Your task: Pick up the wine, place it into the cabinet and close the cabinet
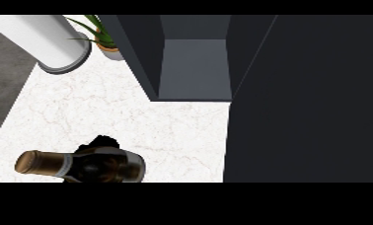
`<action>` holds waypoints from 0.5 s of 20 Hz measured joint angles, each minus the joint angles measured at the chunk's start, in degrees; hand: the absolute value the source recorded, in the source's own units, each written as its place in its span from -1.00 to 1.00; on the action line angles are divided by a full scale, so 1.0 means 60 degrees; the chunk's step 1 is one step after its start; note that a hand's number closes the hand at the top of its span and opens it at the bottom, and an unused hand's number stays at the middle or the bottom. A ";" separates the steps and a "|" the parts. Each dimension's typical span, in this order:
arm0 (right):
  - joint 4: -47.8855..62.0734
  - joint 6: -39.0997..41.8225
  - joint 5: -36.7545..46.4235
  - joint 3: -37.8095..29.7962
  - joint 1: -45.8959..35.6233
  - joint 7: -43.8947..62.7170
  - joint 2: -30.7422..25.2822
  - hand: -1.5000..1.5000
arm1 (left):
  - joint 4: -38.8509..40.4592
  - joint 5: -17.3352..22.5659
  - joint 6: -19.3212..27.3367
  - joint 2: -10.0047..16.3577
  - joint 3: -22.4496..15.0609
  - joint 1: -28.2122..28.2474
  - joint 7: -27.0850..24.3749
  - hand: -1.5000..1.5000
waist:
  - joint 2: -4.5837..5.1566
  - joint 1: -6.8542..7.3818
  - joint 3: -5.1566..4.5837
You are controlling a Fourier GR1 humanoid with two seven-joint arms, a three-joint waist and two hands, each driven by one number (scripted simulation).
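Wine: at 7 o'clock by the lower edge, lying tilted with its brown-capped neck pointing toward 9 o'clock and its dark body mostly in view. Left robot hand: black, at 7 o'clock, fingers curled round the wine's body; whether the bottle touches the worktop cannot be told. Worktop: white marble, filling the left and centre. Cabinet: dark, standing open at 12 o'clock, grey inner floor showing, well apart from the wine. Panel: tall and dark, along 3 o'clock, touching the cabinet's right side. Cylinder: white, at 10 o'clock. Plant: potted, at 11 o'clock, between the cylinder and the cabinet.
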 measured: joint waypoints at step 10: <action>0.0261 -0.0051 0.0123 0.0108 -0.0204 -0.0050 0.0088 -1.00 | -0.3405 0.0647 0.2351 -0.0104 -0.1662 0.0229 0.1984 1.00 | 0.0021 -0.0058 -0.0016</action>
